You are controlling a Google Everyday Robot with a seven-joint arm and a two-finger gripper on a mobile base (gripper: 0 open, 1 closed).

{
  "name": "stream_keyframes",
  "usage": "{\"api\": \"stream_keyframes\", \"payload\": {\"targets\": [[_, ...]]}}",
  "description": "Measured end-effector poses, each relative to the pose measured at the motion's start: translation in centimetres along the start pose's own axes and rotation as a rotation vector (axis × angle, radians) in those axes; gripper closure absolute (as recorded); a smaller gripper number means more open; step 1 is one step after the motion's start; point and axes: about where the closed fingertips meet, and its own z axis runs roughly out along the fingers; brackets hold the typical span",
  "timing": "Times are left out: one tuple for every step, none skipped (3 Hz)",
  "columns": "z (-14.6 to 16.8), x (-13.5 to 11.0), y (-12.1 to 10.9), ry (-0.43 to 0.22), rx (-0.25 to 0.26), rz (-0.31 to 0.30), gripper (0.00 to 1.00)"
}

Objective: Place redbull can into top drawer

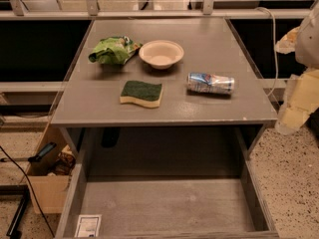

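1. The redbull can [211, 83] is seen lying on its side on the table [164, 111], toward the right of the top, with the sponge [141, 93] beside it and the bowl [161, 53] behind it.
2. Its long axis is laid roughly across the view, parallel to the table's front edge.
3. The gripper [294, 108] is found at the right margin of the view, off the table's right side and apart from the can; the can is not held by it (it is fully opened).
4. The can's right end is thus pointed toward the gripper, so an approach from the right along the can's axis, or from above across its narrow body, is judged likely.
5. The top drawer [164, 203] is pulled open below the front edge, and nothing is seen in it beyond a corner label [88, 225].
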Motion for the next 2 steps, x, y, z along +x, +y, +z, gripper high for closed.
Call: {"api": "stream_keyframes", "payload": {"targets": [[0.0,0.0,0.0,0.000,0.000,0.000,0.00],[-0.1,-1.3,-1.2,-0.026,0.016,-0.020,0.00]]}}
